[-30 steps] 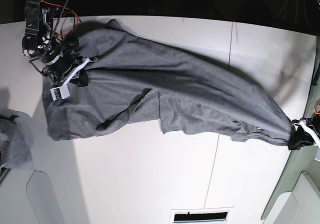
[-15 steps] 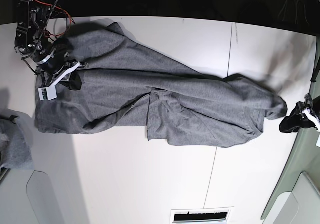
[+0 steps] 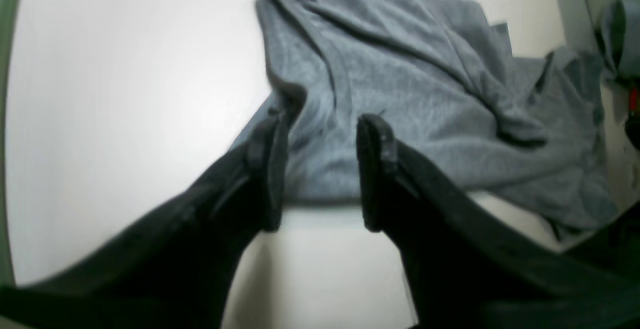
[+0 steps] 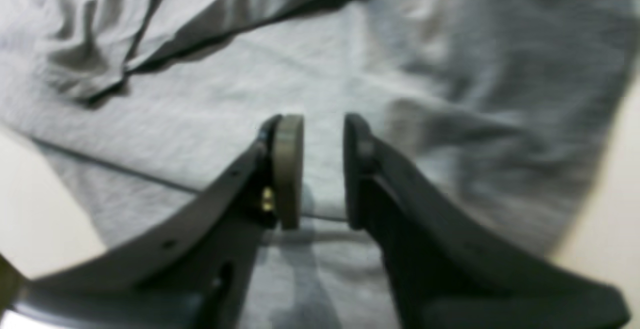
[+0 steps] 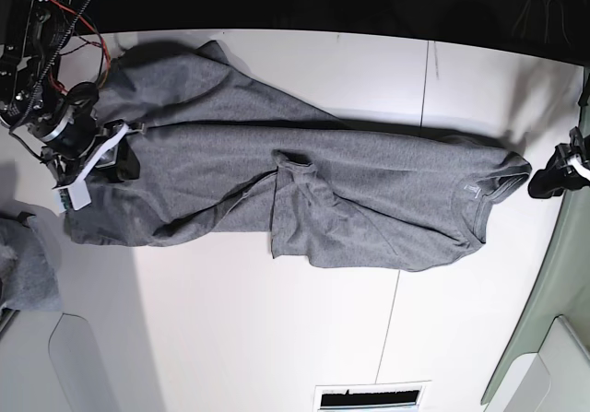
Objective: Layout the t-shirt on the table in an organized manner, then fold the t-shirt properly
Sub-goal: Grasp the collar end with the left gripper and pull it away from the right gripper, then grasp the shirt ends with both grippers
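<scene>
The heather-grey t-shirt lies stretched across the white table, with its dark-trimmed collar at the right end and a fold bunched in the middle. My left gripper stands open just off the collar end, apart from the cloth. In the left wrist view its black fingers frame the t-shirt with nothing between them. My right gripper hovers over the shirt's left end. In the right wrist view it is open over flat fabric, with a hem line below.
A smaller grey cloth bundle sits at the left table edge. A pale grey-green rounded panel borders the table at lower right. A thin dark seam crosses the tabletop, and a vent slot lies at the front edge.
Both grippers opened and let go of the t-shirt. The left one moved toward the back, the right one shifted left, and the shirt settled flat with its collar showing.
</scene>
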`<state>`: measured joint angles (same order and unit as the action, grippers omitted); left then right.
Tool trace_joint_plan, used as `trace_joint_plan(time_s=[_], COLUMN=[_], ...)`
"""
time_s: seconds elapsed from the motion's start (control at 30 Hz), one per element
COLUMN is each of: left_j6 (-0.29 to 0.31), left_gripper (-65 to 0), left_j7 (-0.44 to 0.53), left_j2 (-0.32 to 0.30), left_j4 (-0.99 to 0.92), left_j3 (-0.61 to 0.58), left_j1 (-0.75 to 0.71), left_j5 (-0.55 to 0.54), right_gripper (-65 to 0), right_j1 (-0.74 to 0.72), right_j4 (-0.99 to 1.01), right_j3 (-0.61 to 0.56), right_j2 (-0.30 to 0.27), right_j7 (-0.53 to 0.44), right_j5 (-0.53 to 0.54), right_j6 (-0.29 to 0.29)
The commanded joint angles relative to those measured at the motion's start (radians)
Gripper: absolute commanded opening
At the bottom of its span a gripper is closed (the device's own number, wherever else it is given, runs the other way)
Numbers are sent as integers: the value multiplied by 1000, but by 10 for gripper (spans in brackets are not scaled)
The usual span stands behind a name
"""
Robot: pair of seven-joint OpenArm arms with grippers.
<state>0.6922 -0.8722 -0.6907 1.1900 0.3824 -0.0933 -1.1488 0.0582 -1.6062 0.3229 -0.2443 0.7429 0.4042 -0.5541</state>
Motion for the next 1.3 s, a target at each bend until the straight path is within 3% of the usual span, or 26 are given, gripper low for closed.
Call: trace_joint_plan(time_s=[0.0, 0.07, 0.13, 0.27, 0.37, 0.63, 0.83, 0.97, 1.13, 1.27], left_j6=[6, 6, 6, 6, 6, 6, 6, 6, 6, 6], left_gripper=[-394, -394, -393, -380, -300, -278, -278, -278, -278, -278], left_j7=[10, 11, 11, 53, 119, 158, 241, 260, 275, 341], left_j2=[-24, -23, -14, 5, 12, 61, 137, 179, 186, 186], left_j4=[15, 15, 15, 15, 14, 14, 14, 14, 13, 5], left_j3=[10, 10, 10, 10, 10, 10, 9, 9, -28, -71], left_j1=[-11, -50, -76, -108, -126, -153, -153, -132, -72, -35], left_j5=[-21, -21, -20, 43, 145, 167, 237, 268, 283, 382], right_gripper=[-425, -341, -304, -305, -305, -305, -305, -305, -305, -305], right_j1=[3, 26, 53, 123, 187, 346, 349, 347, 318, 309], right_j4=[-14, -13, -13, -13, -13, -13, -11, -5, -5, -5], right_j3=[27, 65, 111, 216, 283, 253, 182, 91, 8, -3], right_j2=[-20, -28, -30, -56, -87, -100, -31, 12, 65, 94], right_j7=[-14, -16, -17, -16, -4, 2, -8, -66, -92, -93], right_j5=[24, 39, 42, 61, 137, 240, 243, 185, 122, 115], right_j6=[8, 12, 11, 12, 11, 8, 7, 8, 27, 27])
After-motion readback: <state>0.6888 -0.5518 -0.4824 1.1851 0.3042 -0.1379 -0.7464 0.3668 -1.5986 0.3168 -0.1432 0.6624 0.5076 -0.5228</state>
